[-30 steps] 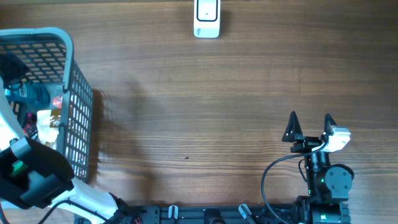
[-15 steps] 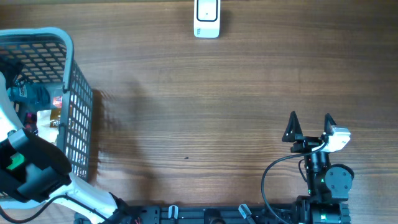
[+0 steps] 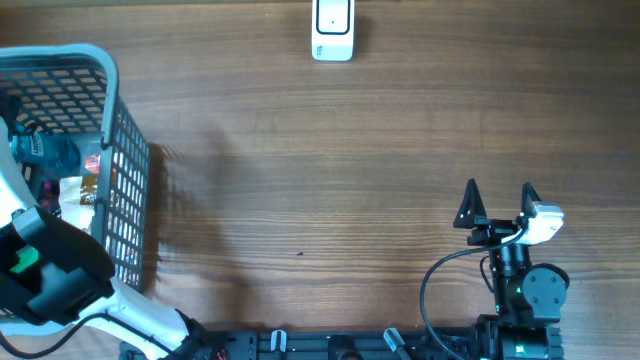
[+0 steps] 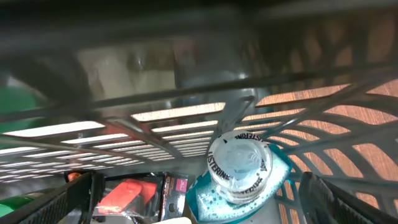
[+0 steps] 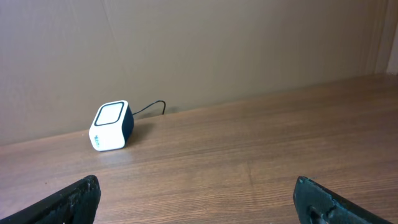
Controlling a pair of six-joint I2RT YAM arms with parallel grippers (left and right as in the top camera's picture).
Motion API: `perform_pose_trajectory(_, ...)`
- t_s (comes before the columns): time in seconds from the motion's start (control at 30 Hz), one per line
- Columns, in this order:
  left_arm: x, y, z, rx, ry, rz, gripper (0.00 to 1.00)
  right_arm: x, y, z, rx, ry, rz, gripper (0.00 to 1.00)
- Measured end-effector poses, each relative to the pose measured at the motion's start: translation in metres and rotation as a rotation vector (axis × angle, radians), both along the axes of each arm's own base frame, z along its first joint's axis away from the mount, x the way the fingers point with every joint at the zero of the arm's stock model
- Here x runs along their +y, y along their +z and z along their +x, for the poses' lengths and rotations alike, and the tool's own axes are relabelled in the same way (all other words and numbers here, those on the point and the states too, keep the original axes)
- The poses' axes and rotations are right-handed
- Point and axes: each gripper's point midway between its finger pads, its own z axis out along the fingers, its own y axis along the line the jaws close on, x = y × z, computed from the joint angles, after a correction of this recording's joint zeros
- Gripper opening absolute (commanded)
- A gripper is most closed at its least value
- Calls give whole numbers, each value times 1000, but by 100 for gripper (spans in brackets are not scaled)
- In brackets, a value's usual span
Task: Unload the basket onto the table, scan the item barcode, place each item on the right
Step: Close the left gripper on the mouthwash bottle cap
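Blue mouthwash bottle (image 4: 239, 165) faces the spread left claw (image 4: 206, 200).

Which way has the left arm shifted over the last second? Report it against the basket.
Yes, slightly. In the overhead view the left arm has edged toward the picture's upper left, further over the basket, whose rim has stayed put.

We see a brown wood-grain table (image 3: 330, 170), evenly lit; behind it we note a plain tan wall (image 5: 217, 43).
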Motion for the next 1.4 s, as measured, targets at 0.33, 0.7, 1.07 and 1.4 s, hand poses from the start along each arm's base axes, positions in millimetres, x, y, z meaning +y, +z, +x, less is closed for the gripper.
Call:
perform_pose_trajectory(0.33, 7, -11, 9, -11, 14, 8, 76, 0, 0, 0, 0, 0, 0, 100)
perform_pose_trajectory(0.7, 8, -11, 10, -15, 11, 11, 45, 0, 0, 0, 0, 0, 0, 100)
perform_pose_trajectory(1.07, 8, -11, 11, -19, 11, 10, 27, 0, 0, 0, 0, 0, 0, 100)
perform_pose_trajectory(1.4, 7, -12, 11, -25, 16, 6, 29, 0, 0, 0, 0, 0, 0, 100)
